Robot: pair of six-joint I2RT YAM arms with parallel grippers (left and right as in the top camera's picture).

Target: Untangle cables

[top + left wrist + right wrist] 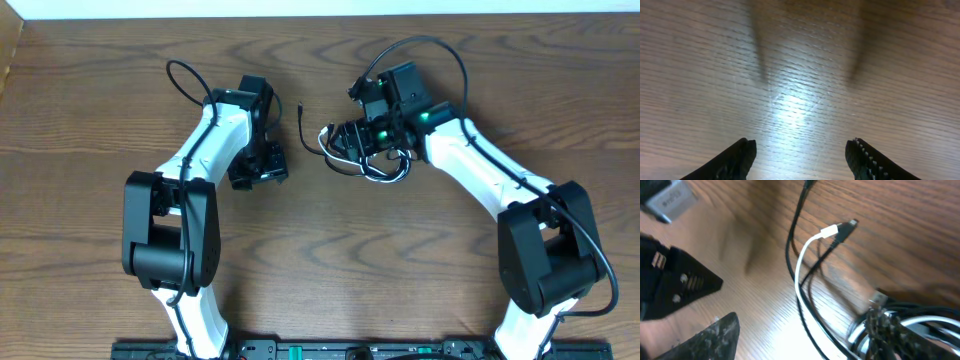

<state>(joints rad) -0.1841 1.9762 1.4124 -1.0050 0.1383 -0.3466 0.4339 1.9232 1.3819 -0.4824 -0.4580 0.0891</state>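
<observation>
Right fingers (715, 335) spread over the cables (799, 280), which I see running 12-to-5 o'clock; left fingers (735, 160), spread and empty, sit farther off at 9 o'clock.

The tabletop (330, 275) is brown wood with wavy, darker grain. The white cable (797, 277) has a white plug sleeve, while the black cables (788, 245) are dark throughout. The left arm (205, 145) and right arm (480, 165) have white shells and black joints, and a green light (381, 130) glows on the right one.
</observation>
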